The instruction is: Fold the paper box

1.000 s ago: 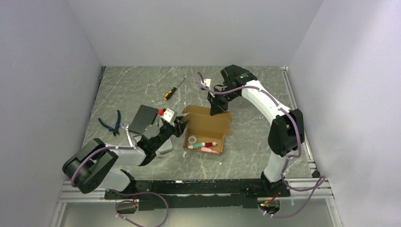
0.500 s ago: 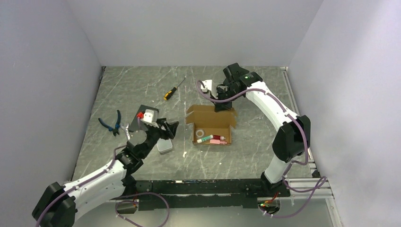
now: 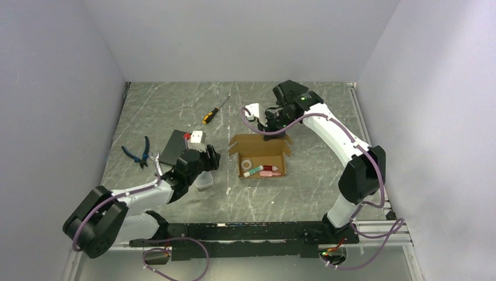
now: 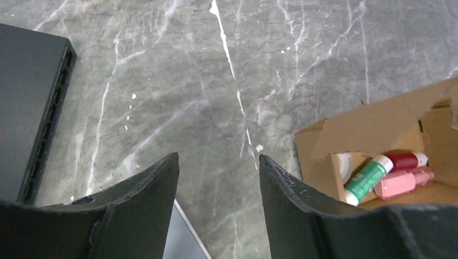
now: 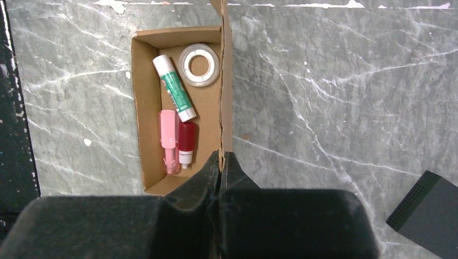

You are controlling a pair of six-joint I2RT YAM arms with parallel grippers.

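Observation:
The paper box [image 3: 261,144] is a tan cardboard carton lying open at mid-table. In it lie a tape roll [image 5: 199,65], a green glue stick [image 5: 174,86] and pink and red tubes. My right gripper [image 3: 275,130] reaches in from behind and is shut on the box's upright rear flap [image 5: 226,81], the cardboard edge pinched between its fingertips [image 5: 221,157]. My left gripper [image 3: 209,157] hovers left of the box, apart from it, open with only table between its fingers [image 4: 162,178]. The left wrist view shows the box's [image 4: 372,127] near corner at the right.
A black slab [image 3: 175,146] and a small white piece [image 3: 196,137] lie left of the box, a grey tin [image 3: 204,180] under my left gripper. Blue pliers [image 3: 139,152] sit far left, a yellow-handled screwdriver [image 3: 214,110] at the back.
My left gripper let go at the box's left side, opened and drew back to the left. My right gripper, still pinching the flap, swung the box square and slightly right.

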